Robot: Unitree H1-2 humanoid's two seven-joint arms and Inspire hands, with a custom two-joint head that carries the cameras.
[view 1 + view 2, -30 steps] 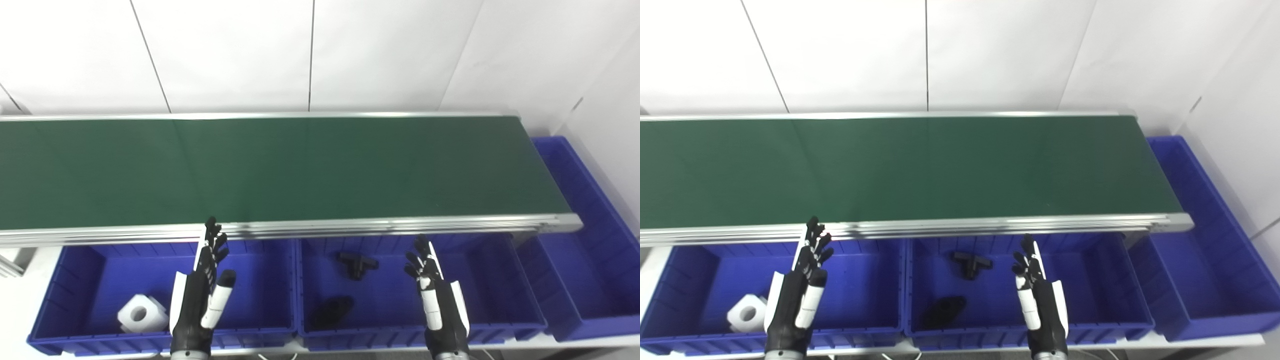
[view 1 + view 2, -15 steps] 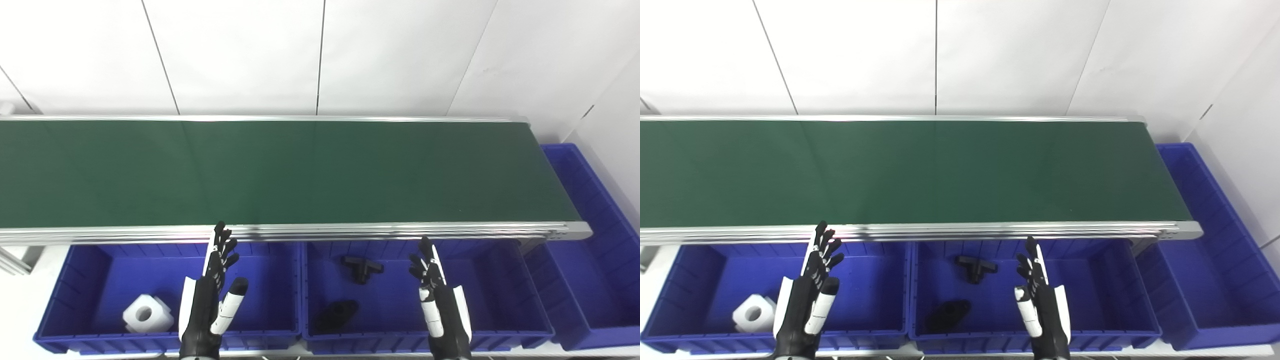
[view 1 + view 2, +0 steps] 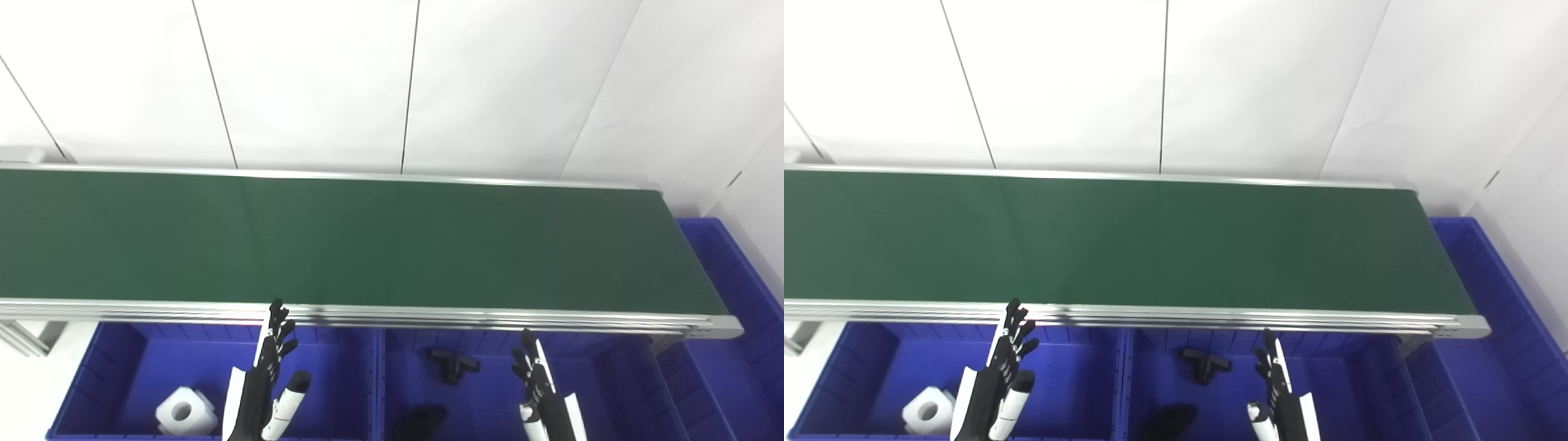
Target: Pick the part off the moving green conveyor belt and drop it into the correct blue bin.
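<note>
The green conveyor belt [image 3: 367, 239] runs across the picture and carries no part in view. My left hand [image 3: 266, 383] hovers open over the left blue bin [image 3: 128, 367], fingers stretched toward the belt's near rail. Over the middle blue bin [image 3: 490, 398] my right hand [image 3: 539, 395] is open too, fingers pointing up; its lower part is cut off by the picture's bottom edge. Neither hand holds anything.
A white block with a hole [image 3: 184, 413] lies in the left bin. A black T-shaped part [image 3: 452, 364] and a second black part [image 3: 422, 421] lie in the middle bin. A third blue bin [image 3: 744, 343] stands past the belt's right end. White wall panels rise behind.
The camera has tilted up, so the whole scene sits lower in the picture. Both hands stay open over their bins; the belt remains bare.
</note>
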